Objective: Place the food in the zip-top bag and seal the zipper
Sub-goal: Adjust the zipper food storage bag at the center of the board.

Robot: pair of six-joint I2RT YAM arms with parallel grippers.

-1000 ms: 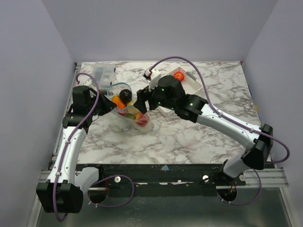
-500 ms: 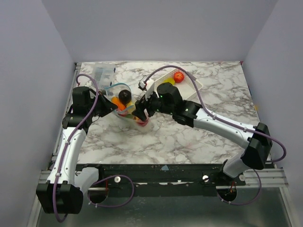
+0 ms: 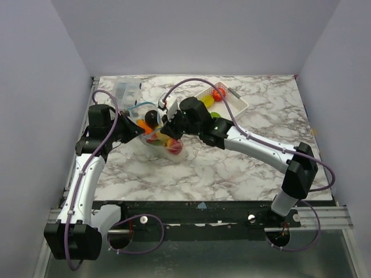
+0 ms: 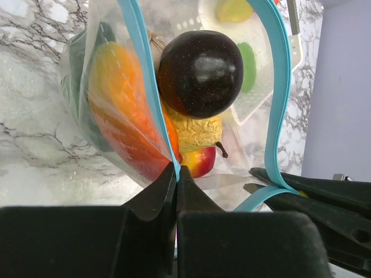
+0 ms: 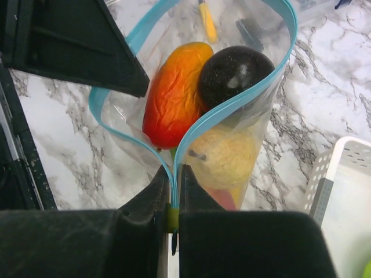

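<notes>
Top view: I see the zip-top bag, stuffed with food, held up by its rim between both arms. Left wrist: my left fingers are clenched on the zipper. Right wrist: my right fingers pinch its other end.

- Zip-top bag: clear soft plastic film, creased, with glare along the folds.
- Zipper: opaque blue-green plastic strip, smooth, low sheen.
- Inside the bag you have a dark plum, high gloss with fine speckling.
- Also an orange-red fruit with smooth satin skin, and a yellow piece that is wrinkled and matt.
- Your left pincer and right pincer: black matt plastic, faintly grainy.
- Bench: marble-pattern top, white with grey veins, smooth, soft sheen.
- Basket: white perforated plastic, matt.
- Right arm shell: white, glossy.
- Cable: smooth purple sheathing.
</notes>
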